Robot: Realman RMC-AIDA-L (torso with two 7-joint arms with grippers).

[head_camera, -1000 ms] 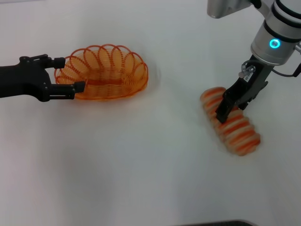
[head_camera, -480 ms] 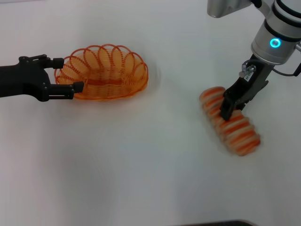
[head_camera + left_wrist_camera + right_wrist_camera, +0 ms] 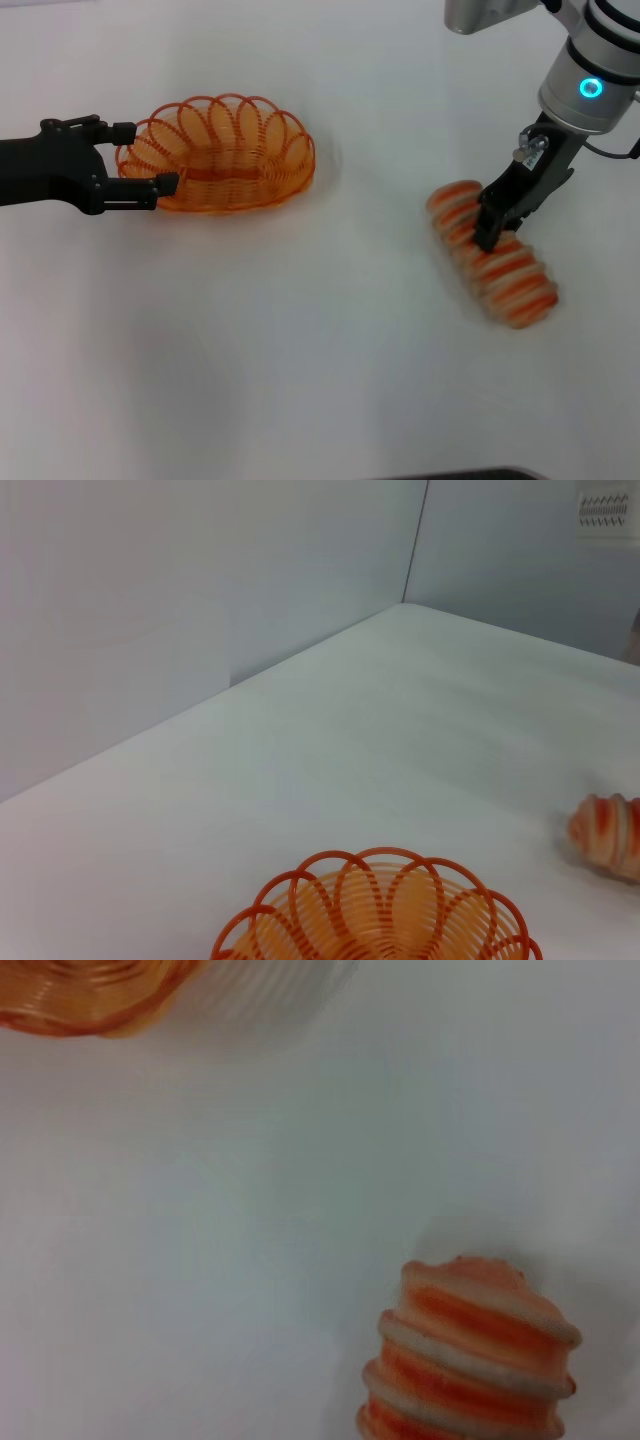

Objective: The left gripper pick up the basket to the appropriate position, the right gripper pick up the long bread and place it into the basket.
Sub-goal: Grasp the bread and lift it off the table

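The orange wire basket [image 3: 225, 152] sits on the white table at the left. My left gripper [image 3: 145, 157] is open, with one finger on each side of the basket's near end rim. The striped long bread [image 3: 495, 260] lies on the table at the right. My right gripper [image 3: 488, 232] is down on the middle of the bread and hides part of it. The left wrist view shows the basket's rim [image 3: 375, 910] and the bread's end [image 3: 610, 830] far off. The right wrist view shows one end of the bread [image 3: 470, 1360] and the basket's edge [image 3: 90, 990].
The white table [image 3: 300, 350] stretches between the basket and the bread. Grey walls [image 3: 200, 580] stand behind the table's far edge in the left wrist view.
My right gripper has partly closed over the bread, and the bread has hardly moved. The left arm and basket have not moved.
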